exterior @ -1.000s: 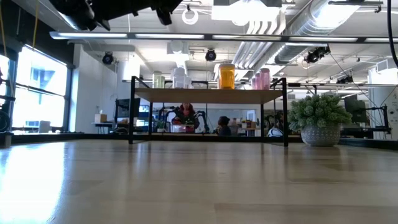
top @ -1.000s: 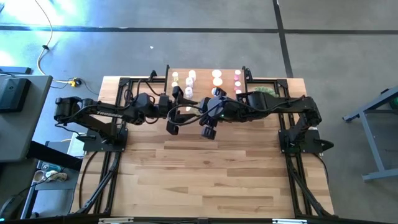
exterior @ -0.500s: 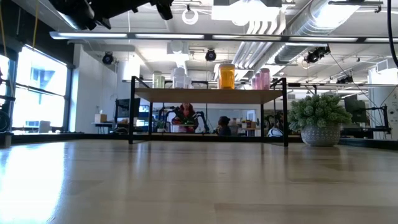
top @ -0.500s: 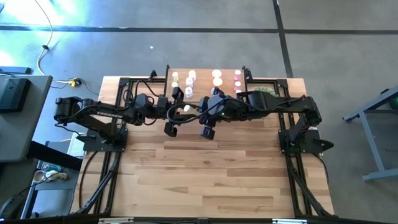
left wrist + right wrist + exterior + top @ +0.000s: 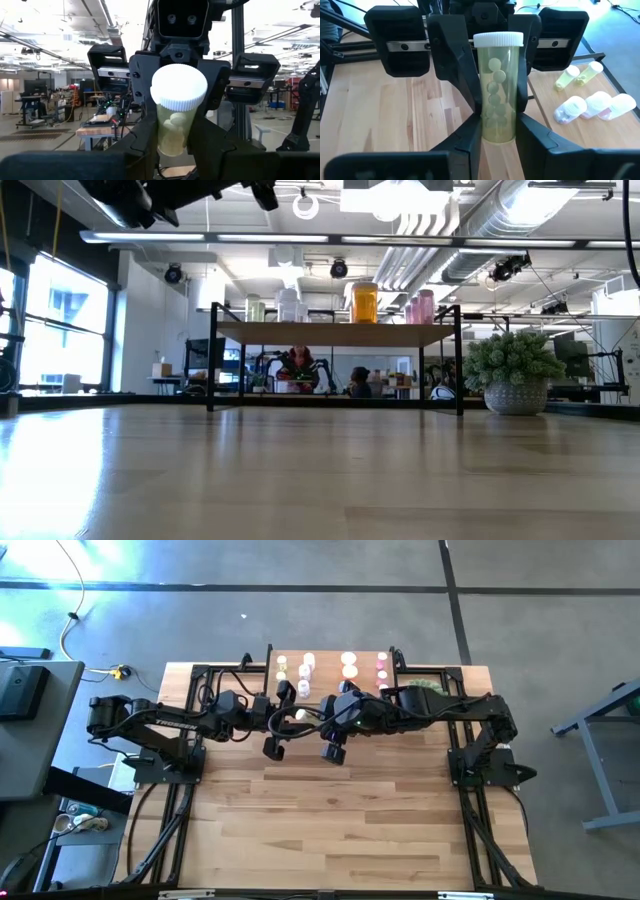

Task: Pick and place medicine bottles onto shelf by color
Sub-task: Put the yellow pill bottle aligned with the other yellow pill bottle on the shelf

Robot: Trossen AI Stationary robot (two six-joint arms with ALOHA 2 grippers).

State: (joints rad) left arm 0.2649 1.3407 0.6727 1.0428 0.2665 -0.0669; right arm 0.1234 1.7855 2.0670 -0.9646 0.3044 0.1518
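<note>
You are pinching light, slick yellow-green bottle between both tools: left tool, right tool; grip mid-body, below cap.

Left claw: closed its fingers onto the yellow-green bottle that the right claw also gripped.
Left arm: stayed nearly still during the last second.
</note>
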